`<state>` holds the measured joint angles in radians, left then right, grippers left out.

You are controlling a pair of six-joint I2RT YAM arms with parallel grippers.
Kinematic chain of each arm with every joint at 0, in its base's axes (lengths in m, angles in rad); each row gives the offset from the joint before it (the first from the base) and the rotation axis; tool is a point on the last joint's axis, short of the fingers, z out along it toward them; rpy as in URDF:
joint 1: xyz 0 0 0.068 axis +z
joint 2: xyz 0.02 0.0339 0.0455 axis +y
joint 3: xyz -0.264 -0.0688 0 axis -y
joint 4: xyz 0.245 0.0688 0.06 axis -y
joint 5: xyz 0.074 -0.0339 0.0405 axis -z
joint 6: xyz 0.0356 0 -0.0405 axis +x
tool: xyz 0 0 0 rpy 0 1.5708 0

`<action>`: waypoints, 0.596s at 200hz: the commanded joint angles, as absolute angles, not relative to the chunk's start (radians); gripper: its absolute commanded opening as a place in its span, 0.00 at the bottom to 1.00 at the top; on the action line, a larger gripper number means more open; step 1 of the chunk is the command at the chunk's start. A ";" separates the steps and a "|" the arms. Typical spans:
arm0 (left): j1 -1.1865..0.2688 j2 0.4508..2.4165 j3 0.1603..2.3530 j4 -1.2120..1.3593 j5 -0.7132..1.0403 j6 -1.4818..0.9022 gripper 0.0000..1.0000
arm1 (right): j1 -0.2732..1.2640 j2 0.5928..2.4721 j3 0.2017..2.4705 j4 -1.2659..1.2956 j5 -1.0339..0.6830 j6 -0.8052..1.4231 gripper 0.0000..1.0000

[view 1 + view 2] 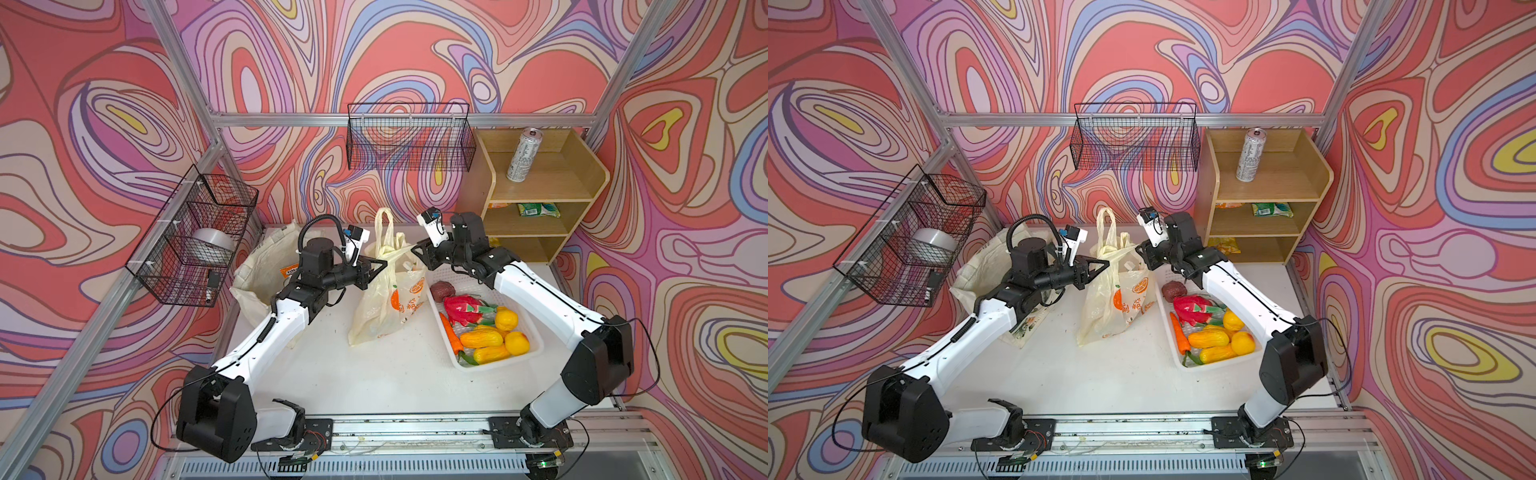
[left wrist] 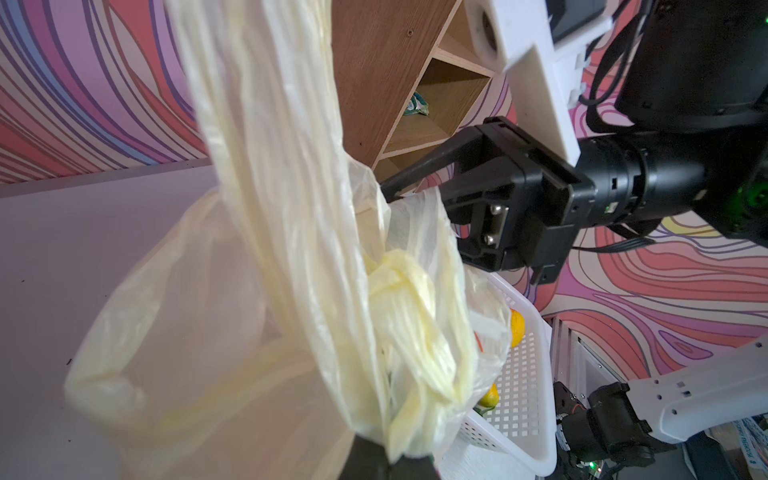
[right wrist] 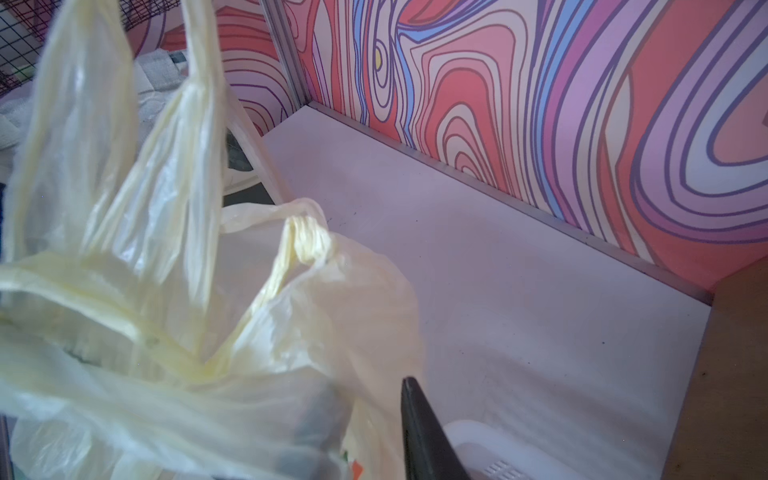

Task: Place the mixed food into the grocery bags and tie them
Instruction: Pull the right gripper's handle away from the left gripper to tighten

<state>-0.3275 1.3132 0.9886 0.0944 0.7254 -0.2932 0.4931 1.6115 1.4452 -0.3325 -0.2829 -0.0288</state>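
Note:
The pale-yellow plastic grocery bag (image 1: 386, 299) (image 1: 1113, 303) stands mid-table, one handle upright. My left gripper (image 1: 384, 262) (image 2: 390, 457) is shut on the bag's rim from the left. My right gripper (image 1: 413, 251) is at the bag's right rim. Its one visible finger (image 3: 415, 419) sits off-centre and the other is behind the film, so the jaws look slightly apart. The cream tote (image 1: 257, 270) lies behind my left arm with an orange packet (image 1: 291, 271) inside. Toy fruits (image 1: 482, 332) fill the white basket (image 1: 536, 349). A silver can (image 1: 524, 154) stands on the shelf.
The wooden shelf unit (image 1: 582, 178) stands at the back right, with a green packet (image 1: 538, 209) on its middle level. Black wire baskets hang on the back wall (image 1: 409, 137) and the left wall (image 1: 195, 237); the left one holds a white bowl (image 1: 214, 243).

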 commanded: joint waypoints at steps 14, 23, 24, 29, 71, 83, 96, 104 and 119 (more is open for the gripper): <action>-0.324 1.304 0.978 0.166 0.749 -0.308 0.00 | 0.494 1.581 1.424 -0.300 -0.356 0.012 0.44; -0.323 1.303 0.980 0.163 0.753 -0.307 0.00 | 0.494 1.572 1.413 -0.292 -0.359 0.015 0.49; -0.323 1.303 0.980 0.163 0.753 -0.306 0.00 | 0.493 1.571 1.412 -0.291 -0.360 0.014 0.49; -0.324 1.302 0.980 0.161 0.751 -0.304 0.00 | 0.489 1.565 1.411 -0.290 -0.363 0.017 0.50; -0.324 1.302 0.993 0.125 0.767 -0.264 0.00 | 0.452 1.538 1.494 -0.304 -0.479 0.100 0.59; -0.324 1.304 0.997 0.116 0.773 -0.257 0.00 | 0.451 1.567 1.564 -0.329 -0.515 0.115 0.66; -0.324 1.307 1.000 0.109 0.782 -0.252 0.00 | 0.452 1.625 1.657 -0.358 -0.561 0.135 0.71; -0.323 1.308 1.003 0.106 0.785 -0.250 0.00 | 0.452 1.669 1.719 -0.379 -0.586 0.144 0.74; -0.324 1.313 1.008 0.100 0.791 -0.247 0.00 | 0.452 1.756 1.837 -0.423 -0.629 0.155 0.77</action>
<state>-0.3275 1.3132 0.9852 0.1116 0.7597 -0.2760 0.4503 1.6463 1.7008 -0.3614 -0.5179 0.1112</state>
